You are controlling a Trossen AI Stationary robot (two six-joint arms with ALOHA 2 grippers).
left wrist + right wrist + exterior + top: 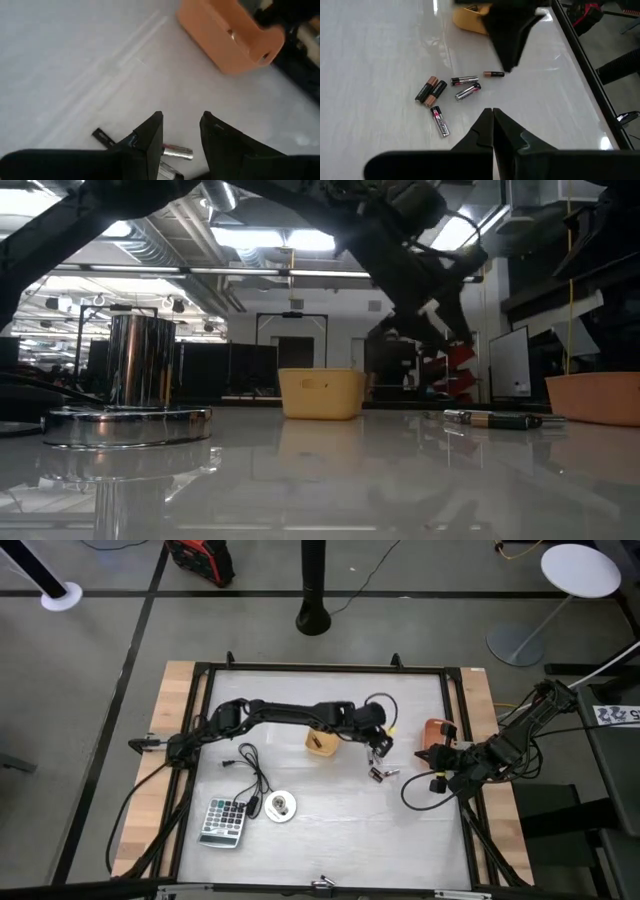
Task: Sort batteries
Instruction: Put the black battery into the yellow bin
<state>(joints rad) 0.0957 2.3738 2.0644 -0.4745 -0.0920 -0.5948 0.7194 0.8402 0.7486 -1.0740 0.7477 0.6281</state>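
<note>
The left gripper (181,131) hangs open just above the batteries (449,92). It should drop straight down over one silver battery (176,151), then squeeze. The right gripper (493,125) waits nearby, pinched closed.

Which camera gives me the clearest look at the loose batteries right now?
The right wrist view: six batteries lie fully visible on the table. The left wrist view shows only two or three behind the left gripper. The high view shows a tiny cluster, the low view a thin edge-on row.

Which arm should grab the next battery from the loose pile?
Left, probably. The left gripper hangs open right above the batteries, while the right gripper is shut and parked off by the table's right edge near the orange bin.
</note>
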